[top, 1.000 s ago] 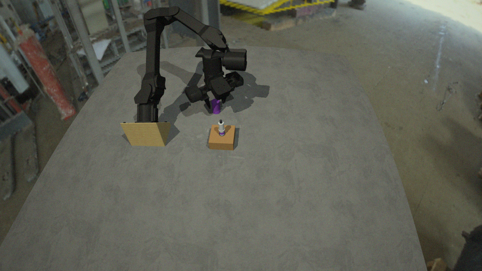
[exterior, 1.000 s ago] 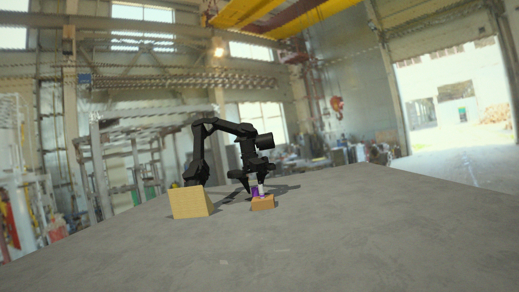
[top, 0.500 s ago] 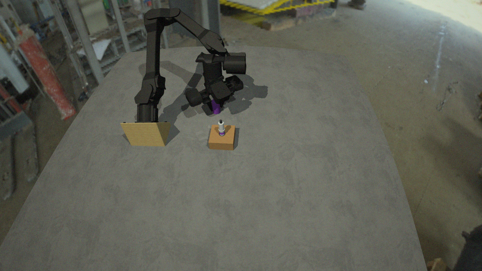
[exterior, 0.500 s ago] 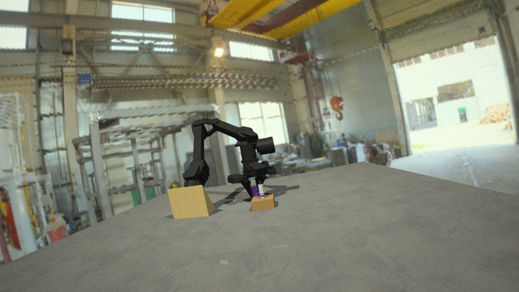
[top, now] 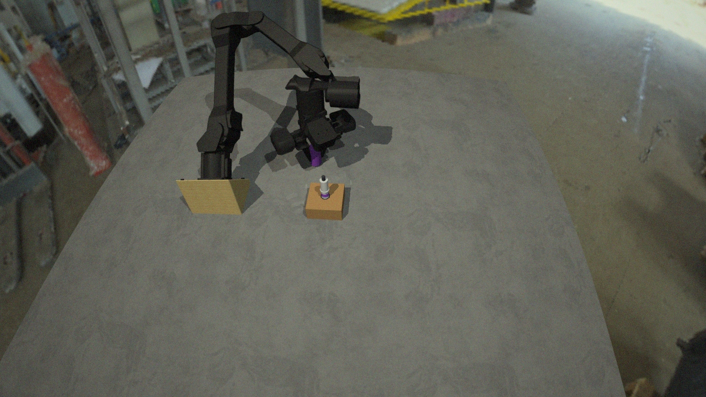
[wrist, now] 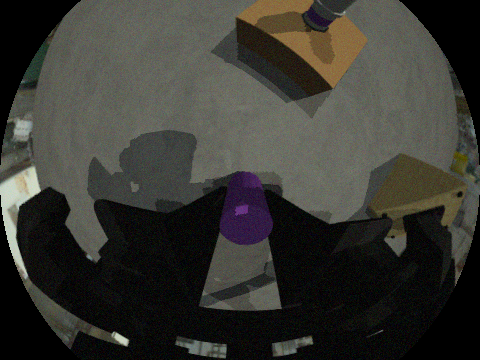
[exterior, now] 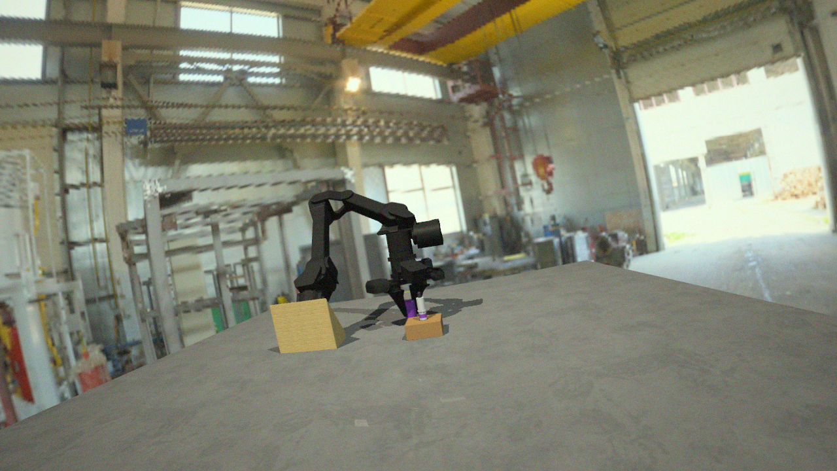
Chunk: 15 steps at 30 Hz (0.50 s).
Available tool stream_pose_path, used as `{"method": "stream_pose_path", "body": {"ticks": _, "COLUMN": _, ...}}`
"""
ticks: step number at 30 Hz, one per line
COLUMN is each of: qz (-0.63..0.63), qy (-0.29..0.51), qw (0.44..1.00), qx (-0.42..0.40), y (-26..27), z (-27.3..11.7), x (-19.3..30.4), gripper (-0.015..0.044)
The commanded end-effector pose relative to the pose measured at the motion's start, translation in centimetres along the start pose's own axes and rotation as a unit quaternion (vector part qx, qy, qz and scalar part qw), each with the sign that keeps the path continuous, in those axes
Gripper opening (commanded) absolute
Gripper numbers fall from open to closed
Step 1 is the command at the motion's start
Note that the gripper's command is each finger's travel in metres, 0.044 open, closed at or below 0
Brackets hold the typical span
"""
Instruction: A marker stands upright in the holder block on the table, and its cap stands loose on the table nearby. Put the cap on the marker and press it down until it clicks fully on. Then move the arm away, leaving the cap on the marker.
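Observation:
The purple cap point(top: 315, 161) point(exterior: 410, 311) point(wrist: 246, 220) stands upright on the table point(top: 345, 296) point(exterior: 497, 386), behind the holder block in the top and exterior views. My gripper point(top: 315, 151) point(exterior: 410, 302) point(wrist: 244, 194) points down and is shut on the cap, one finger on each side. The fingers hide part of the cap in the top and exterior views. The uncapped marker point(top: 324, 184) point(exterior: 420, 305) point(wrist: 330, 9) stands upright in the orange-brown holder block point(top: 324, 214) point(exterior: 424, 329) point(wrist: 350, 45). It has a white body, a purple band and a dark tip. The wrist view cuts off its top.
A light wooden block point(top: 214, 197) point(exterior: 304, 328) point(wrist: 420, 185) with a slanted side stands in front of the arm's base, left of the holder block in the top and exterior views. The arm arches over from that base to the cap.

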<state>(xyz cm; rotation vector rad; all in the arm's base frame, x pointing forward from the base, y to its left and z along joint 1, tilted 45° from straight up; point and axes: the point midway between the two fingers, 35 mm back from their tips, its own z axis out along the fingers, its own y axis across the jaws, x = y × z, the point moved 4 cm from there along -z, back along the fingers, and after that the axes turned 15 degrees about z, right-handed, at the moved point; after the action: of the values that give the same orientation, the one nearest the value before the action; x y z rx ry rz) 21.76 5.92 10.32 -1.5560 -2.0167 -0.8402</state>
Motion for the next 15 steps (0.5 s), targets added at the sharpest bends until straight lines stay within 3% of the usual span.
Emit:
{"method": "stream_pose_path", "body": {"ticks": 1, "qz": -0.004, "qy": -0.002, "qw": 1.0, "qx": -0.003, "y": 0.3, "z": -1.1, "x": -0.1, "gripper": 0.0}}
{"method": "stream_pose_path", "body": {"ticks": 15, "qz": -0.003, "qy": -0.002, "qw": 1.0, "qx": -0.003, "y": 0.2, "z": -4.2, "x": -0.1, "gripper": 0.0}}
